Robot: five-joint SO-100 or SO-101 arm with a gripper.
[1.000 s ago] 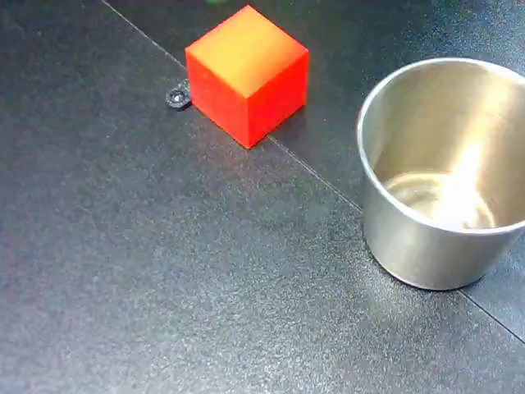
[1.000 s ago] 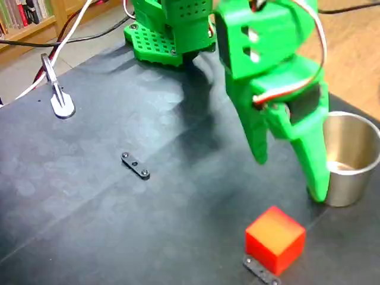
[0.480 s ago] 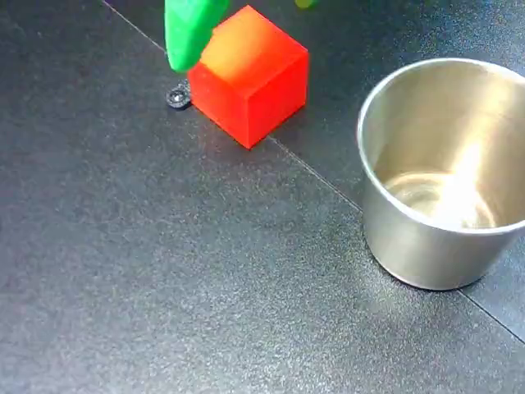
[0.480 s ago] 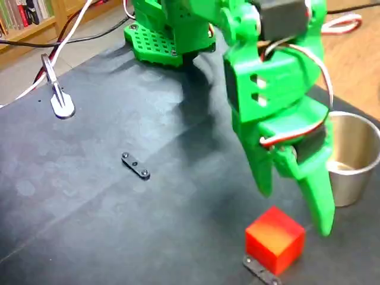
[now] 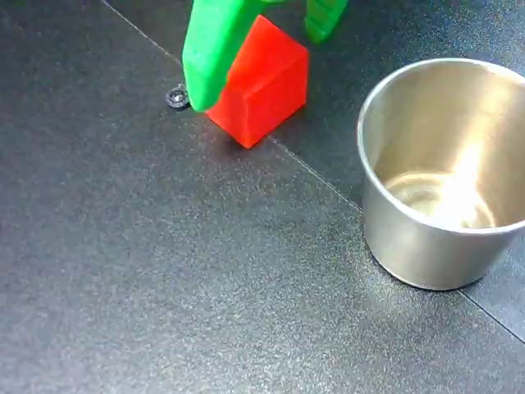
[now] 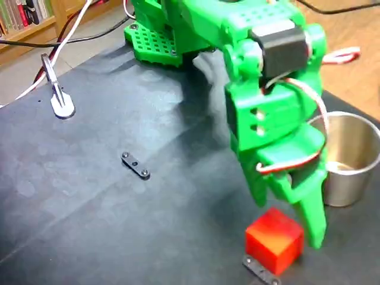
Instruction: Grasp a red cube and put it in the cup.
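The red cube rests on the dark table, left of the steel cup. My green gripper is open and lowered over the cube, one finger in front of its left side and the other behind its right corner. In a fixed view from the other side, the gripper straddles the cube, its fingertips level with the cube's top half. I cannot tell whether the fingers touch it. The cup stands empty just right of the gripper, partly hidden by it.
A small black bracket lies on the table to the left, and another black piece pokes out at the cube's base. The arm's green base and a silver clip stand at the back. A seam crosses the mat.
The gripper has come down from above the table and now has its open fingers on either side of the cube. Cube and cup have not moved.
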